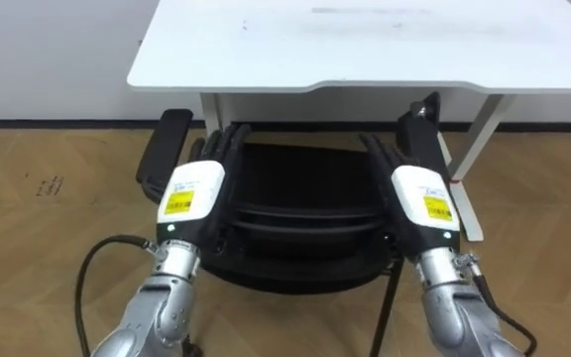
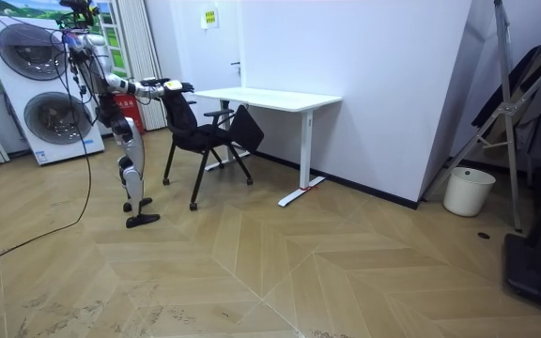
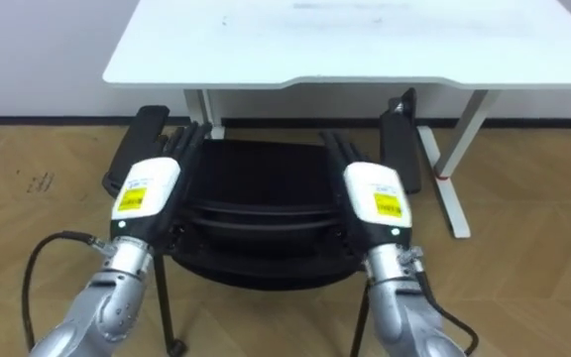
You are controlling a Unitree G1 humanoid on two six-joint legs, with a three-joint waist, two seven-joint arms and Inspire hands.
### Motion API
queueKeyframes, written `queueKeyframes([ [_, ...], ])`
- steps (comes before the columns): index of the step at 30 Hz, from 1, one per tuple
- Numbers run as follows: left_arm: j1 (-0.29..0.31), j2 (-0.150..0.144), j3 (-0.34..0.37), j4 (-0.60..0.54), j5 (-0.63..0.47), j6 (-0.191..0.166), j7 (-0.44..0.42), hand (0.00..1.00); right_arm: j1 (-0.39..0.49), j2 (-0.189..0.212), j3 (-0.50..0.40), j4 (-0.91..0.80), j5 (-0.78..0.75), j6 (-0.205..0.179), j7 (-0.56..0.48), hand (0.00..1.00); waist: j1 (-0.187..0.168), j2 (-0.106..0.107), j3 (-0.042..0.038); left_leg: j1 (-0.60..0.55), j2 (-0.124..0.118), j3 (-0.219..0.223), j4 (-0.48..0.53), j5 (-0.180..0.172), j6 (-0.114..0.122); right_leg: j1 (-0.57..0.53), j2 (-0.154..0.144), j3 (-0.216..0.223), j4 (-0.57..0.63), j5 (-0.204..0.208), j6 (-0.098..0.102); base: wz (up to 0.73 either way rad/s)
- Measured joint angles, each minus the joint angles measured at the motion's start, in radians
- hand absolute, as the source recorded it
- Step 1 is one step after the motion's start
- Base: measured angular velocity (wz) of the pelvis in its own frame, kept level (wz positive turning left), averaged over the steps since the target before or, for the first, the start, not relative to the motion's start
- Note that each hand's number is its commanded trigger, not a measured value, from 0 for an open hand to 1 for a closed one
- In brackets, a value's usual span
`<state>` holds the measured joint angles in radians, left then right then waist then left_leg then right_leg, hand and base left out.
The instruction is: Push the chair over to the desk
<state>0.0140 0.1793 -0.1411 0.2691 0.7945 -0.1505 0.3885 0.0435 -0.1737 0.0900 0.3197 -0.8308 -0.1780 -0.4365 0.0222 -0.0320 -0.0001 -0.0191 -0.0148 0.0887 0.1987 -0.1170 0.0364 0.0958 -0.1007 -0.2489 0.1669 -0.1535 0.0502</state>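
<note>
Pale wood flooring (image 1: 28, 198) runs under a white desk (image 1: 365, 45) set against the wall, and the black chair (image 1: 305, 198) stands just in front of it, facing the desk. Behind the chair stands the robot, its left hand (image 1: 191, 193) and right hand (image 1: 422, 198) laid on the backrest's top near either end, fingers straight and outstretched against it.

Bright, even indoor light fills the room: we see the white desk (image 1: 365, 45) gleam, soft shadow beneath it, the black chair (image 1: 305, 213) dark, faint sheen on the wood floor (image 2: 346, 272).
</note>
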Motion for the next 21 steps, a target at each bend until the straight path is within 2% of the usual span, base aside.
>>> queueKeyframes([
  [2, 0.025, 0.029, 0.047, -0.036, -0.129, 0.000, 0.006, 0.00, 0.016, -0.031, -0.052, -0.029, 0.102, 0.003, -0.027, 0.00, 0.000, 0.003, 0.0000, -0.005, 0.000, -0.003, 0.006, 0.000, 0.000, -0.001, 0.000, -0.001, 0.001, 0.000, 0.000, 0.05],
  [4, 0.028, 0.038, 0.081, -0.039, -0.182, 0.000, 0.015, 0.00, 0.017, -0.035, -0.088, -0.034, 0.142, 0.003, -0.050, 0.00, -0.001, 0.007, 0.0014, -0.006, 0.000, -0.007, 0.005, 0.000, 0.000, -0.002, 0.001, -0.001, 0.002, 0.001, -0.001, 0.00],
  [6, 0.031, 0.036, 0.104, -0.039, -0.217, 0.000, 0.024, 0.00, 0.017, -0.034, -0.116, -0.043, 0.179, 0.001, -0.069, 0.00, 0.000, 0.014, 0.0049, -0.007, 0.001, -0.003, 0.005, 0.000, 0.000, -0.009, 0.002, 0.002, 0.004, 0.003, -0.003, -0.06],
  [8, 0.042, 0.032, 0.138, -0.040, -0.257, -0.003, 0.037, 0.00, 0.017, -0.035, -0.183, -0.139, 0.248, -0.006, -0.116, 0.00, 0.001, 0.026, 0.0016, -0.021, 0.001, -0.002, 0.008, 0.001, 0.000, -0.027, 0.002, 0.006, 0.012, 0.003, -0.003, -0.06],
  [10, 0.046, 0.033, 0.187, -0.054, -0.288, -0.006, 0.039, 0.00, 0.015, -0.044, -0.259, -0.227, 0.317, -0.039, -0.177, 0.00, 0.006, 0.026, 0.0017, -0.022, 0.002, 0.000, 0.007, 0.001, -0.001, -0.030, 0.003, 0.007, 0.014, 0.003, -0.003, -0.02],
  [12, 0.053, 0.031, 0.258, -0.113, -0.356, -0.015, 0.089, 0.00, 0.014, -0.064, -0.331, -0.280, 0.361, -0.067, -0.247, 0.00, 0.005, 0.022, -0.0011, -0.022, 0.002, -0.001, 0.006, 0.001, -0.002, -0.024, 0.006, 0.005, 0.003, 0.004, -0.004, 0.03],
  [14, 0.052, 0.032, 0.382, -0.234, -0.440, -0.070, 0.207, 0.00, 0.014, -0.066, -0.409, -0.319, 0.363, -0.084, -0.320, 0.00, -0.007, 0.020, -0.0029, -0.012, 0.002, -0.002, 0.000, 0.000, -0.003, -0.014, 0.006, 0.003, -0.001, 0.004, -0.004, 0.02],
  [16, 0.053, 0.036, 0.462, -0.282, -0.474, -0.113, 0.280, 0.00, 0.019, -0.066, -0.441, -0.321, 0.367, -0.092, -0.366, 0.00, -0.010, 0.024, -0.0035, 0.014, 0.001, 0.005, -0.014, -0.002, -0.005, 0.001, 0.006, 0.013, -0.003, 0.002, -0.002, -0.16],
  [19, 0.058, 0.036, 0.542, -0.294, -0.532, -0.126, 0.357, 0.00, 0.030, -0.066, -0.489, -0.321, 0.446, -0.094, -0.425, 0.00, -0.014, 0.030, -0.0047, 0.032, 0.001, 0.007, -0.027, -0.004, -0.007, 0.011, 0.007, 0.019, -0.001, -0.001, 0.001, -0.08],
  [21, 0.067, 0.033, 0.582, -0.294, -0.564, -0.125, 0.395, 0.00, 0.039, -0.068, -0.536, -0.322, 0.519, -0.093, -0.449, 0.00, -0.015, 0.025, -0.0022, 0.036, 0.001, 0.012, -0.028, -0.003, -0.008, 0.010, 0.007, 0.023, 0.000, -0.006, -0.002, -0.05],
])
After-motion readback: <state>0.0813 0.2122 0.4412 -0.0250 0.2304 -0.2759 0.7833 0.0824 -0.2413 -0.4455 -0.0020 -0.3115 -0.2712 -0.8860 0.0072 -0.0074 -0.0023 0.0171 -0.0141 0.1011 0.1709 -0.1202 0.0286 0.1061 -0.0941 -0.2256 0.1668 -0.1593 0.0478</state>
